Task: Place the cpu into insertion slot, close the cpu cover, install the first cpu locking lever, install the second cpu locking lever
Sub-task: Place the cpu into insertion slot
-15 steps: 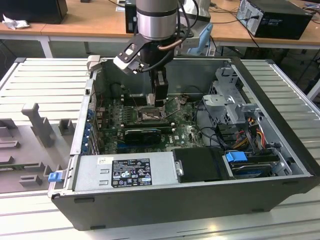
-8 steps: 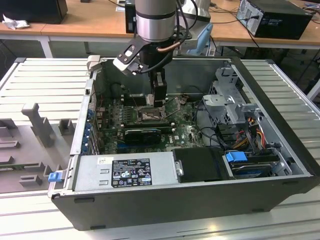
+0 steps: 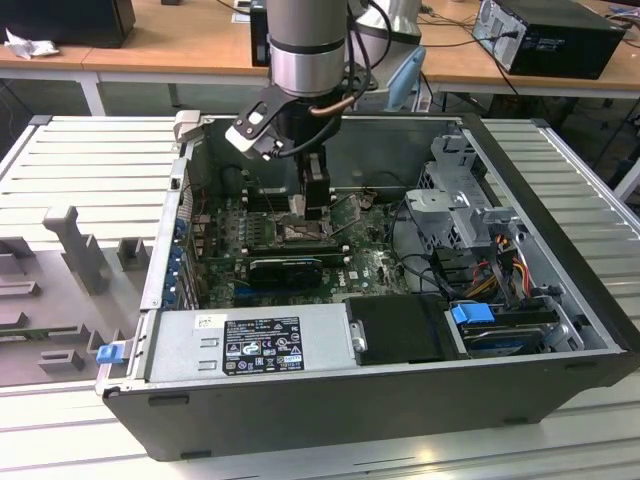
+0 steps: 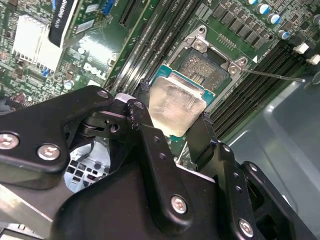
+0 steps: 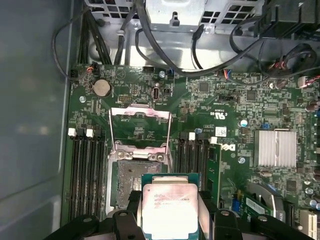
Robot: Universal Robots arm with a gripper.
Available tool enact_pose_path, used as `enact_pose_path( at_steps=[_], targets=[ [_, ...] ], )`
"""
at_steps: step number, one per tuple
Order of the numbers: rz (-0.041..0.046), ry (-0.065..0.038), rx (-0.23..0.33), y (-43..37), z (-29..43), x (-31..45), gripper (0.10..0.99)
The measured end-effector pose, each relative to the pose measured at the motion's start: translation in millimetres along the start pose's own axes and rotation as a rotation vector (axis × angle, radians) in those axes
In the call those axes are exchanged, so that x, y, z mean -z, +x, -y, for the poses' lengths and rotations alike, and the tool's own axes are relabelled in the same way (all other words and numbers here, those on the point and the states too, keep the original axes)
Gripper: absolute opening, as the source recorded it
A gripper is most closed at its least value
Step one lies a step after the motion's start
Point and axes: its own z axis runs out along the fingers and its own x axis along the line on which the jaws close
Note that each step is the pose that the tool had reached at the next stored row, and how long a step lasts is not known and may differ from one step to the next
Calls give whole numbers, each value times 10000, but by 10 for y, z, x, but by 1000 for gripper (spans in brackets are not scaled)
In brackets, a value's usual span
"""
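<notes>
In the exterior view the claw [image 3: 310, 205] hangs just above the insertion slot [image 3: 305, 233]. In the second wrist view it is clamped on the cpu [image 4: 176, 107], a flat square with a matte silvery lid, partly over the insertion slot. In the first wrist view the thin metal cpu cover [image 5: 140, 114] stands open beyond the insertion slot. Lowered askew, the cpu could bend the fine contacts.

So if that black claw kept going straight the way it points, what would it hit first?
Probably the square, dark-rimmed insertion slot: the black gripper is shut on the flat pale silvery cpu, which hangs over the slot's edge. Depth is unclear.
</notes>
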Motion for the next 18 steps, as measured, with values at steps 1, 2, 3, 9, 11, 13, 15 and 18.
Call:
enact_pose_path(
  at_steps=[1,2,3,9,11,13,15,18],
  targets=[
    [0,-1,0,5,3,-10,533],
    [-2,-1,0,8,6,-20,533],
    [-2,-1,0,11,7,-33,533],
    [5,11,0,74,18,-174,533],
    [6,15,0,96,22,-211,533],
    [5,17,0,113,24,-235,533],
    [5,22,1,134,27,-261,533],
    [3,24,0,160,32,-295,533]
  ],
)
